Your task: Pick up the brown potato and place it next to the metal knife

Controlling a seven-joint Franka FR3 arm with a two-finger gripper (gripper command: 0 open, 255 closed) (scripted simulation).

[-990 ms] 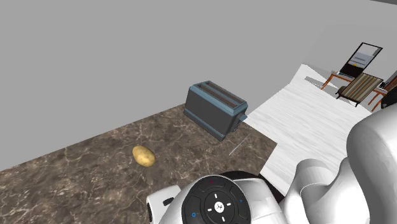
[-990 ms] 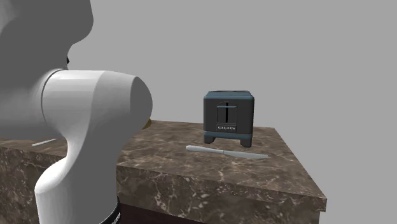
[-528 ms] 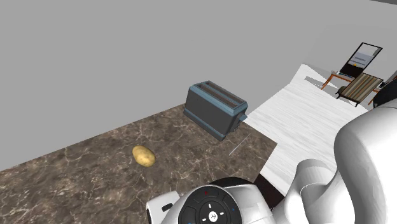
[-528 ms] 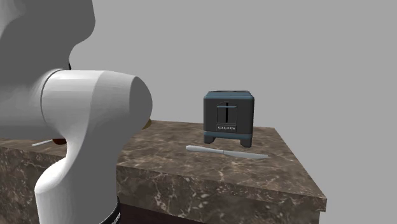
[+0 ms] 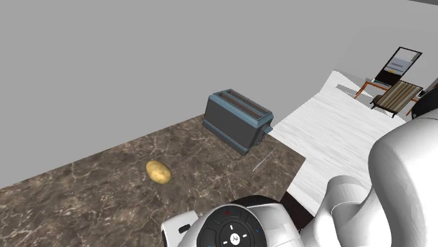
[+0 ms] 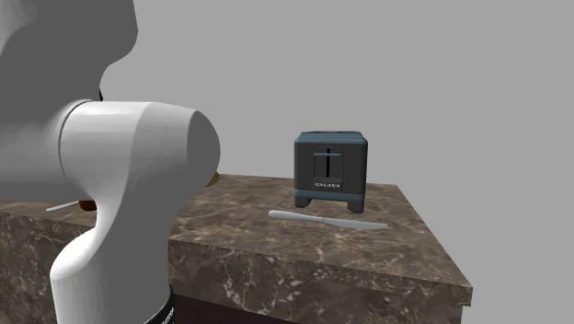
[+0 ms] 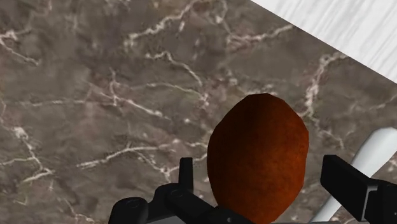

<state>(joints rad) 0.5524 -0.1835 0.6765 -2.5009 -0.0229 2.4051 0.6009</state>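
Note:
The yellow-brown potato (image 5: pixel 158 171) lies alone on the dark marble counter (image 5: pixel 105 182), to the shoulder view's left of the toaster. The metal knife (image 6: pixel 327 220) lies flat in front of the toaster, a thin line (image 5: pixel 261 163) near the counter's edge in the shoulder view. In the wrist view my gripper (image 7: pixel 254 175) is open just above the marble. A reddish-brown oval thing (image 7: pixel 257 156) sits between the fingers (image 7: pixel 186 175), which do not touch it. The arm hides the gripper in the shoulder view.
A dark blue-grey toaster (image 5: pixel 237 119) stands at the counter's back. A white rounded utensil end (image 7: pixel 375 149) lies beside the reddish-brown thing, near the counter's edge. Pale floor (image 5: pixel 337 133) and chairs (image 5: pixel 396 95) lie beyond the counter. The arm's white casing (image 6: pixel 120 175) covers the second exterior view's left.
The arm's wrist section sank a little in the shoulder view. A reddish-brown bit came into sight beside the arm in the second exterior view. Potato and knife have not moved.

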